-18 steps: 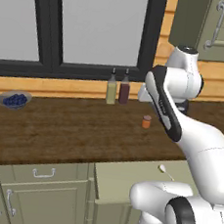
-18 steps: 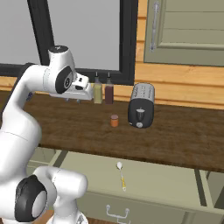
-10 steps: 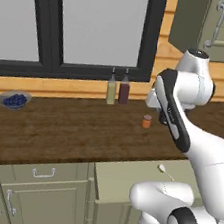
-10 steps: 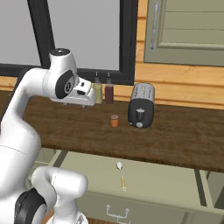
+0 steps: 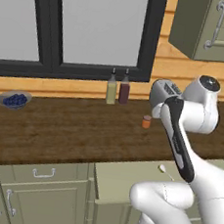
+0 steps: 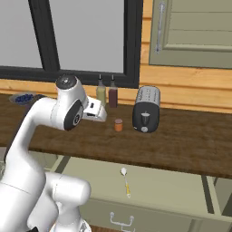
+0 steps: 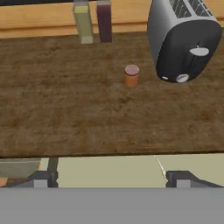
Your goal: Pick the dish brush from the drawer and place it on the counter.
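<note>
The dish brush [image 6: 125, 181] lies on the pale floor of the open drawer [image 6: 172, 192], whitish head toward the counter [image 6: 181, 136], yellow handle toward the drawer front. Its head [image 5: 162, 168] peeks out beside my arm, and it shows as a thin pale line [image 7: 160, 166] in the hand view. My gripper [image 6: 100, 114] hangs above the counter's front edge, up and to the left of the brush. The gripper [image 7: 111, 178] is open and empty, with its fingertips [image 7: 41, 177] wide apart.
On the counter stand a toaster [image 6: 146, 108], a small orange jar [image 6: 118, 124] and two bottles [image 6: 106, 92] by the window. A blue bowl [image 5: 14, 99] sits far left. Closed cabinets with silver handles [image 5: 43, 173] lie left of the drawer.
The hand has come down and a little forward from beside the window toward the counter's front edge. The upper arm swung right in the left base view. The brush has not moved.
</note>
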